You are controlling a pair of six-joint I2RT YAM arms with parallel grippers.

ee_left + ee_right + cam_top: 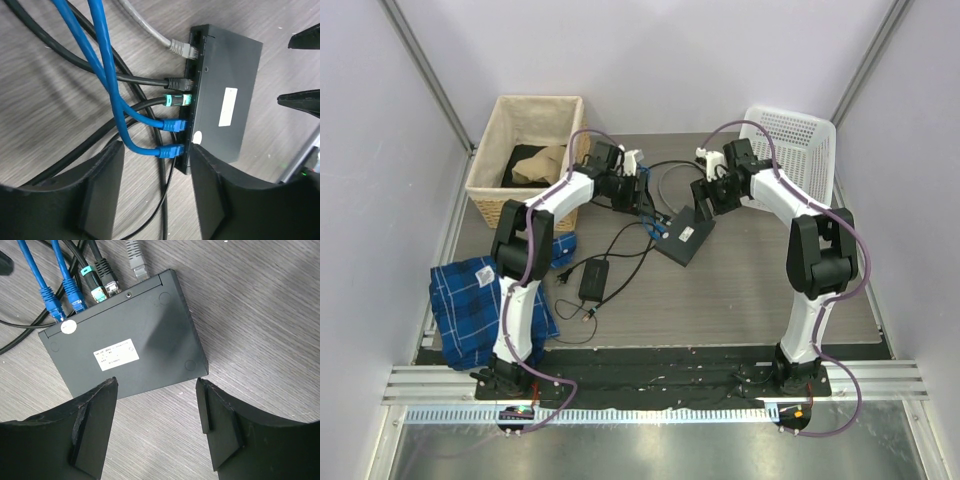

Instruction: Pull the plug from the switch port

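From above, the switch port point(684, 238) lies mid-table point(740, 300), its plugs point(172, 125) in a row along its 10 o'clock edge (cables point(620, 245) trail off that way). From the switch port, the adapter brick point(595, 279) is at 8 o'clock, the folded cloth point(480, 300) beyond it, the far-left basket point(482, 170) at 10 o'clock and the far-right basket point(810, 140) at 1 o'clock.

Flat black switch port point(150, 335), white label point(115, 354) up — coloured plugs point(173, 125) lining one long side.

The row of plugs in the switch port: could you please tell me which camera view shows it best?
The left wrist view: the row of plugs sits close and side-on where it enters the switch port, each plug distinct. The right wrist view catches them smaller, at its top edge. The top external view shows them tiny.
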